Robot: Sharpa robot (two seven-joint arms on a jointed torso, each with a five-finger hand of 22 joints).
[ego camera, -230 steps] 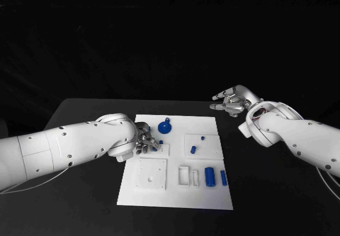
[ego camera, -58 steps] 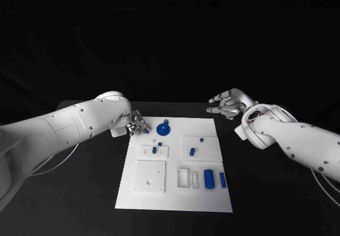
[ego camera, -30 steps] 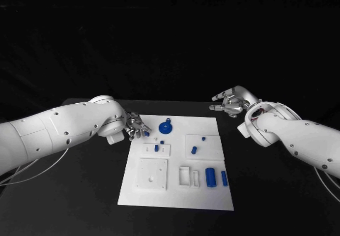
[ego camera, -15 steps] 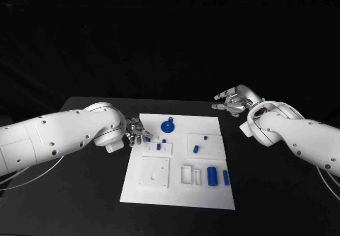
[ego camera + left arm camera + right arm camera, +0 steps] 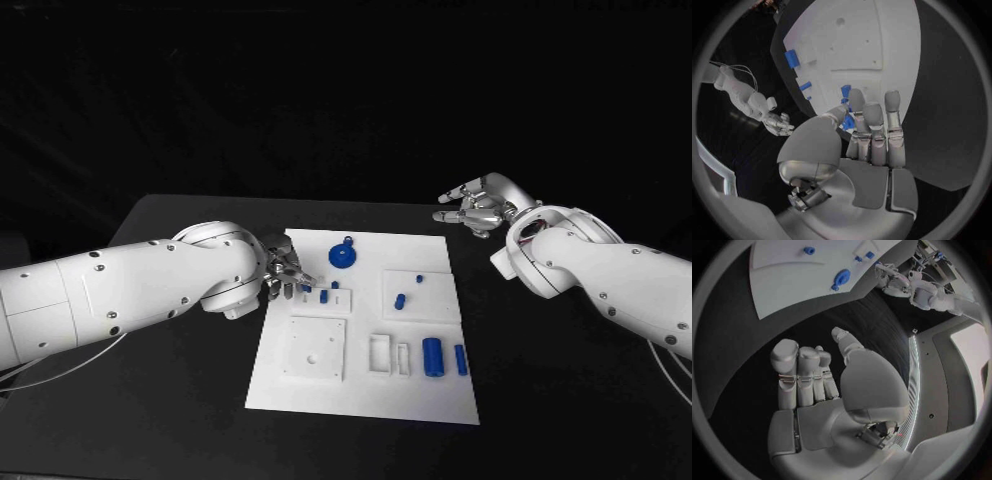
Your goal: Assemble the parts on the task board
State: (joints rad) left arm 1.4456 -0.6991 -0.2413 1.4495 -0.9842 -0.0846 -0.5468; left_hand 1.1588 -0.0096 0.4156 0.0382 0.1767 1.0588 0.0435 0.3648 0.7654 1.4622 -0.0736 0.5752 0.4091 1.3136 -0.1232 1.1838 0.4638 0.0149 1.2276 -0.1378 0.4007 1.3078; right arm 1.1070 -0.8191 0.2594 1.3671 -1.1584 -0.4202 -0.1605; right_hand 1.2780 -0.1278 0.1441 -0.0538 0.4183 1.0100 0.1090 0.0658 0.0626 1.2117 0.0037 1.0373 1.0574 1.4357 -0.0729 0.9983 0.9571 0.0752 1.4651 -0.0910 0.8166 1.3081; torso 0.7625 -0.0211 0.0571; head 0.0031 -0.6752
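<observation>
My left hand (image 5: 284, 272) pinches one small blue part (image 5: 847, 121) over the task board's (image 5: 361, 400) left edge. My right hand (image 5: 473, 207) hangs empty, fingers loosely apart, over the black worktop (image 5: 173, 400). Seven blue parts remain on the board.

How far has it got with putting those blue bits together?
Early on, I'd say. Small blue pegs stand in the white task board. The left hand pinches another small blue piece beside them. Two blue cylinders and a round blue disc lie loose; the right hand holds nothing.
</observation>
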